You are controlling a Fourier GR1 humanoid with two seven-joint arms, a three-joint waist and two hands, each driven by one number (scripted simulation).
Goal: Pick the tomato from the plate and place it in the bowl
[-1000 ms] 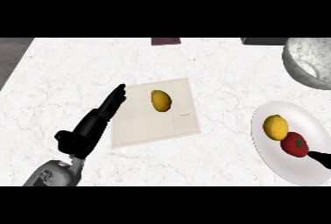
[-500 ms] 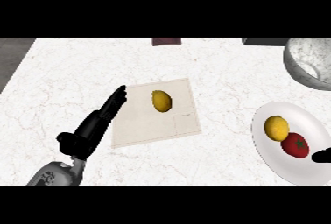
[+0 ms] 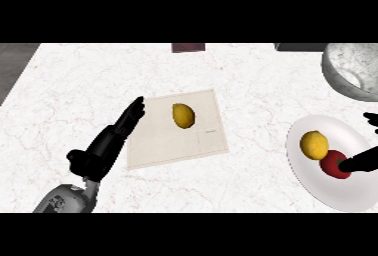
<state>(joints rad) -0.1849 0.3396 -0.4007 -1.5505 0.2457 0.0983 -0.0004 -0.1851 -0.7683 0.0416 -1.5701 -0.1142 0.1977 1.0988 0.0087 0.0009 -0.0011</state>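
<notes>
A red tomato (image 3: 332,161) lies on the white plate (image 3: 328,192) at the right, just below a yellow lemon (image 3: 314,144). My right hand (image 3: 362,161) enters from the right edge. One black finger reaches over the tomato's right side, and another fingertip (image 3: 371,118) shows higher up, well apart from it. Most of this hand is cut off by the edge. The metal bowl (image 3: 353,70) stands at the upper right, beyond the plate. My left hand (image 3: 111,142) rests open at the left, its straight fingers over the edge of a cutting board.
A pale cutting board (image 3: 177,142) lies mid-counter with a second lemon (image 3: 183,114) on it. A dark red object (image 3: 188,47) and a dark object (image 3: 299,46) sit along the far edge. The counter's left edge runs at the far left.
My right hand has come further in from the right edge and now has a finger over the tomato. The left hand, tomato and lemons have stayed put.
</notes>
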